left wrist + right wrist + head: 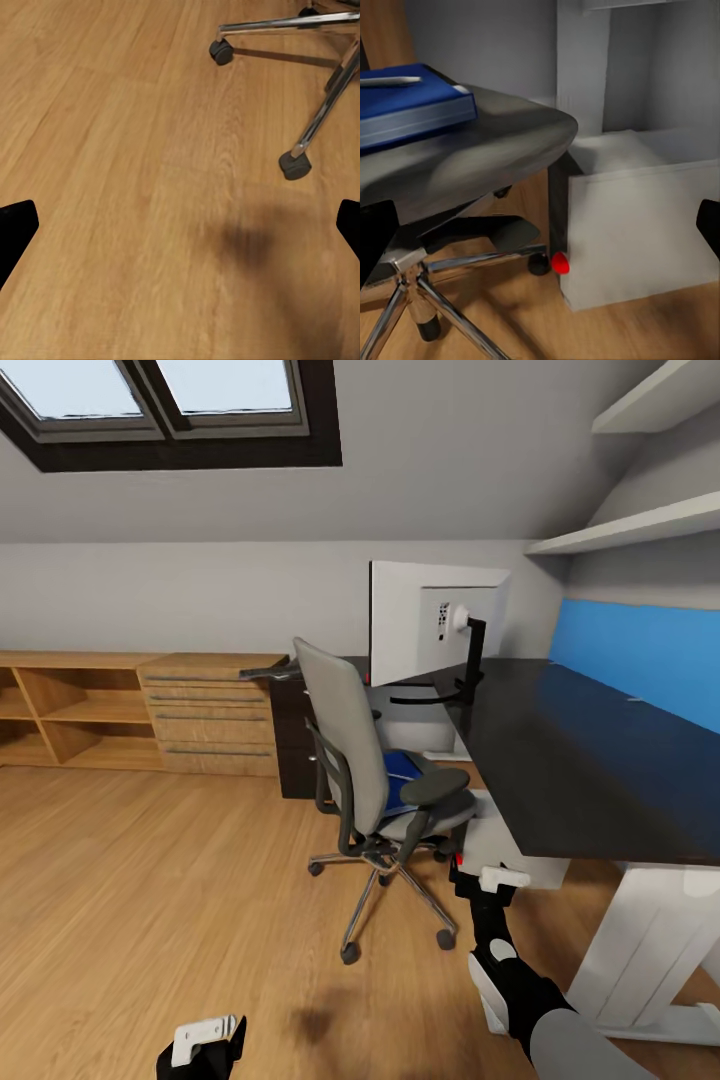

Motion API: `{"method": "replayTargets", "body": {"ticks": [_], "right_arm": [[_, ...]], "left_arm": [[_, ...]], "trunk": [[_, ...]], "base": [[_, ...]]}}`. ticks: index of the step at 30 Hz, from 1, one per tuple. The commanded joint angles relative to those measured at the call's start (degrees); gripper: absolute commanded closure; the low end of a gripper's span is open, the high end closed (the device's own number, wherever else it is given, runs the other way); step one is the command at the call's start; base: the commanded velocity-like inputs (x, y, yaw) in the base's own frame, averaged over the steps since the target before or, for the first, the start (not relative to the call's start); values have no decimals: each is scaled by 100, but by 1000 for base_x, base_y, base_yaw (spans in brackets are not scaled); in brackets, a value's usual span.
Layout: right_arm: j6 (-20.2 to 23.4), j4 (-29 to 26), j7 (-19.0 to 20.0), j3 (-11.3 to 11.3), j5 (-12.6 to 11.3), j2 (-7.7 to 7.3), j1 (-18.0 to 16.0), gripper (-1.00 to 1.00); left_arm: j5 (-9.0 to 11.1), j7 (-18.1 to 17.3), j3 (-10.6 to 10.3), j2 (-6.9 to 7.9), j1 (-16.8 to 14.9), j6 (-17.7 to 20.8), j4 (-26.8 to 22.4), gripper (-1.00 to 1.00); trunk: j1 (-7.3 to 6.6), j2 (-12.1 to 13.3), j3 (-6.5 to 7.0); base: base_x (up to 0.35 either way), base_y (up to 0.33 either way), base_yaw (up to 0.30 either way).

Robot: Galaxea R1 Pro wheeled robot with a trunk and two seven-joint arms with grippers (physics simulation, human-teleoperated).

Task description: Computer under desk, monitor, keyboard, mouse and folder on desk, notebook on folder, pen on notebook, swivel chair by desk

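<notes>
The left gripper (205,1040) hangs low over the bare wood floor (150,880), fingers spread wide with nothing between them; its wrist view just has chair casters out ahead of the tips. Further right, the swivel chair (380,780) sits turned toward the desk (590,760), with the blue folder (412,109) on its seat and a pale pen (390,80) lying on top of that. The right gripper (492,885) is also spread open and empty, down near the seat's edge, the folder up and off to one side of its fingertips, and a white box with a red dot, probably the computer (637,225), straight ahead under the desk. The monitor (435,620) stands on the desk with its white back facing the robot.

Risk-wise: probably the pen. Lift the folder tilted and it likely rolls off. Bumping the seat could also spin or roll the chair away, since it's on casters.

No readable brands or text anywhere.
</notes>
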Motion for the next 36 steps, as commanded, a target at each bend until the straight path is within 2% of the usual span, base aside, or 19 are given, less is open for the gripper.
{"method": "replayTargets", "body": {"ticks": [1, 19, 36], "right_arm": [[-29, 6, -31, 49, -59, -4, -6, -100], [-46, 18, -31, 48, -59, -10, -6, -100], [-46, 18, -39, 39, -68, -20, -6, -100]], "left_arm": [[55, -1, -4, 2, 3, -11, -3, -100], [47, -14, -13, 2, 2, -8, 1, -100], [46, -14, -22, 2, 0, -8, 18, -100]], "trunk": [[2, -2, -5], [2, -2, -5], [2, -2, -5]], "base": [[243, 0, 0], [100, 50, 0], [112, -36, 0]]}}
